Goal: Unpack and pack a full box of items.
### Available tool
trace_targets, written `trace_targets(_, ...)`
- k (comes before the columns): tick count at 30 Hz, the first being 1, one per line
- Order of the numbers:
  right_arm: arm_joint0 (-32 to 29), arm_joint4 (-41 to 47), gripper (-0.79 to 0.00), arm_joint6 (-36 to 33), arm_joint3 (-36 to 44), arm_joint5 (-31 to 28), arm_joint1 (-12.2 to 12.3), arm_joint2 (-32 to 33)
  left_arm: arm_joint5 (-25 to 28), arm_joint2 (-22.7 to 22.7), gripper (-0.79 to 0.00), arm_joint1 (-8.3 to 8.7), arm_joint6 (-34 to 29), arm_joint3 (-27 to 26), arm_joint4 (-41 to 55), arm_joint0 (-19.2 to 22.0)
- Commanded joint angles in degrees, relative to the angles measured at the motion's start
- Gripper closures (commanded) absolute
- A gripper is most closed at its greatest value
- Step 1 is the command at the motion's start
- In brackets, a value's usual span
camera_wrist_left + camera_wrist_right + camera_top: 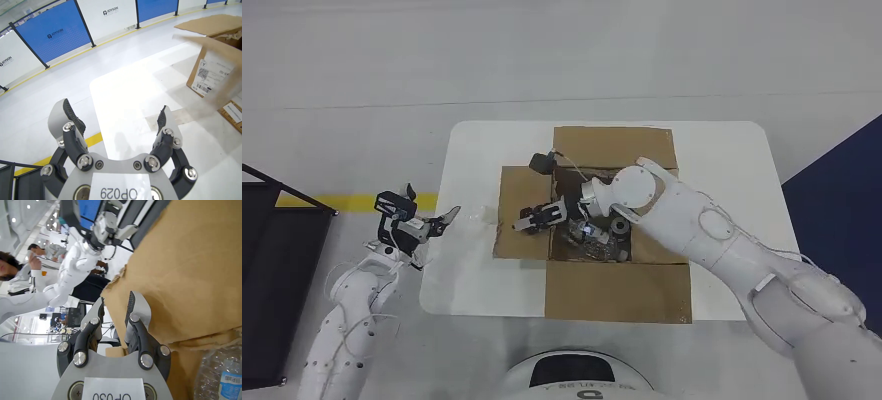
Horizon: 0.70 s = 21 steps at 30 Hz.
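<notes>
Four flaps open, the brown cardboard box (617,292) holds plastic-wrapped items (594,240). The right gripper (532,217) opens at its side flap (512,195); the left gripper (432,203) hangs spread and empty. Unpacking appears barely begun.

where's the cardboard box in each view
Top view: box mid-table, flaps open.
Left wrist view: its labelled wall beyond the open left gripper.
Right wrist view: its flap beside and behind the right gripper's parted fingers.
Shared landmark: that flap, on the box's side nearest the left gripper.
</notes>
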<state>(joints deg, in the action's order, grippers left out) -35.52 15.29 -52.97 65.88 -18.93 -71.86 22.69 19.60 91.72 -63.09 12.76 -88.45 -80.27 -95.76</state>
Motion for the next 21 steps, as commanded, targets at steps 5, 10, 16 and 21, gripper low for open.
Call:
trace_targets(5,1.45,-0.43,-0.336,0.66,-4.18,-3.97,-2.28,0.13,-0.73,-0.19,-0.785,-0.10,-0.42,-1.33,0.00,-0.24)
trace_targets(10,-1.22,2.10,-0.354,-0.73,-3.09,-14.67,1.26,7.84,-0.82,-1.05,-0.785,-0.17,-1.26,-5.03,-0.98,-0.83)
trace_targets(16,-12.59,5.29,-0.382,-6.19,4.36,-25.69,9.87,25.24,-1.26,-1.60,-0.785,-0.23,-3.64,-8.92,-1.85,-1.15)
trace_targets(21,-29.10,3.66,-0.413,-1.98,13.85,-30.41,17.25,45.54,-5.61,-0.20,-0.785,-0.38,-6.27,-11.79,-1.34,-0.92)
